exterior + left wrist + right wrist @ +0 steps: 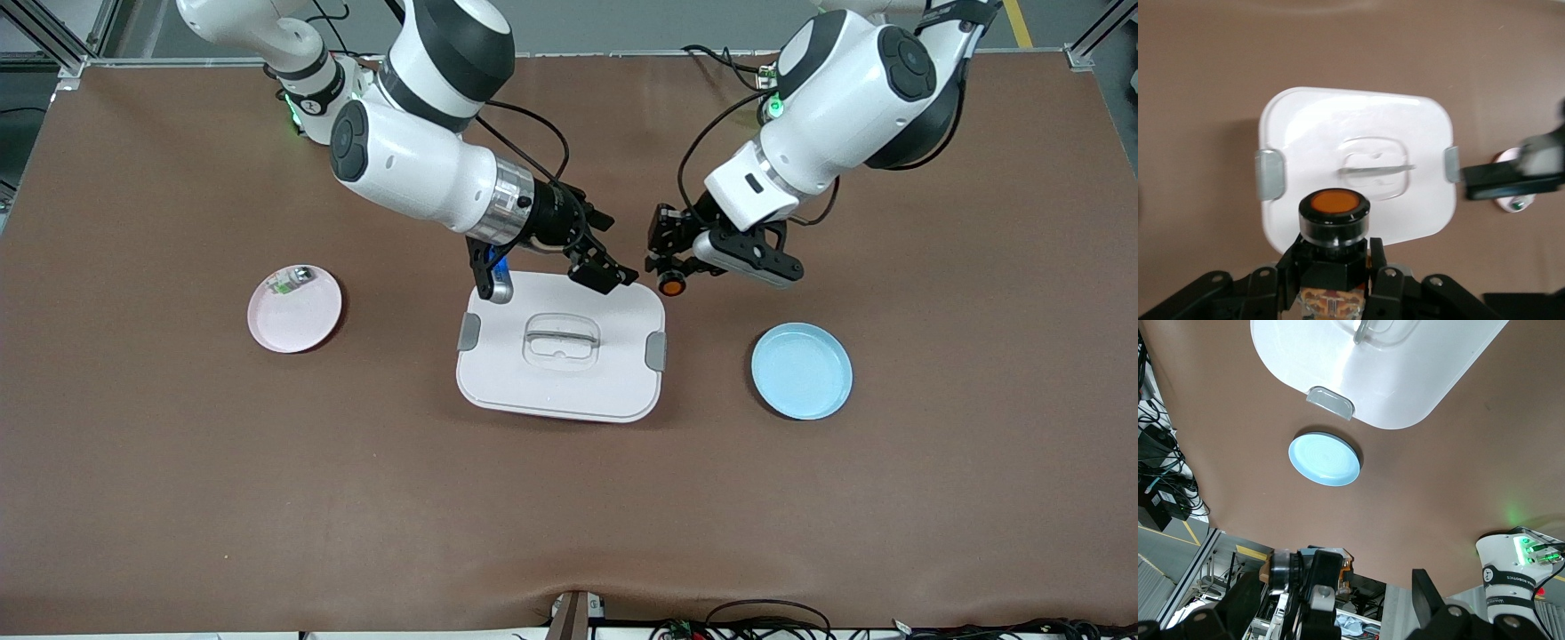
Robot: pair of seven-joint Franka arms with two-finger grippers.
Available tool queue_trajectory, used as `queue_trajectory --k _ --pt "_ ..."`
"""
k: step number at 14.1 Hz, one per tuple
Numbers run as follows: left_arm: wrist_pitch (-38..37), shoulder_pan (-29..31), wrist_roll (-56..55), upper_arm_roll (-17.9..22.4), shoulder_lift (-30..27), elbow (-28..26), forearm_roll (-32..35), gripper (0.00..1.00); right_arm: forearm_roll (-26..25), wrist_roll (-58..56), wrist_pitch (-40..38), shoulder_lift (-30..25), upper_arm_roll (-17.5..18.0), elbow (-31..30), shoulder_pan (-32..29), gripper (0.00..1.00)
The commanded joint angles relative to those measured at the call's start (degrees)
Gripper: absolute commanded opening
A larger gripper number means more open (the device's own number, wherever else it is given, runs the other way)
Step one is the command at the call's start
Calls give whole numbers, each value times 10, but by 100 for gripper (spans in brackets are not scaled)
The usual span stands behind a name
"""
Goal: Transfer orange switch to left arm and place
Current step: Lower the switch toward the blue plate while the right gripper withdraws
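Front view shows the switch [671,284] clamped in the left gripper [673,267], up in the air over bare table just beside the box [562,391] corner toward the left arm's end. Left wrist view has its orange face out, fingers [1293,261] closed on its black body. The right gripper [597,267] hangs over the box's edge nearest the robots, jaws spread, holding nothing. A blue plate [801,371] lies toward the left arm's end, a pink plate [294,308] with a small component [292,279] toward the right arm's.
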Motion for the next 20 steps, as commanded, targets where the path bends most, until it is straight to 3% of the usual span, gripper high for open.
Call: queue_trajectory --k 1,4,7,10,12,15,17,20 --pt "-58 16 12 0 -10 11 82 0 -11 1 -19 -7 -3 4 -10 100" --pt "-103 48 92 0 -6 7 174 0 -62 -33 -120 -30 -4 3 -37 100" --pt "-105 103 261 0 0 -9 228 0 -78 -132 -251 -59 -5 2 -91 100" --pt "-97 145 408 0 35 -14 269 0 -132 -235 -339 -101 -5 -18 -135 100" --pt "-78 162 494 0 66 -14 295 0 -154 -329 -355 -153 -5 -74 -165 100" --pt "-60 167 549 0 118 -13 353 0 -236 -464 -351 -237 -5 -180 -188 100" --pt "-18 168 585 0 154 -20 378 0 -299 -520 -352 -267 -5 -207 -194 100" --pt "70 188 612 0 208 -44 435 0 -349 -628 -353 -305 -5 -243 -233 100"
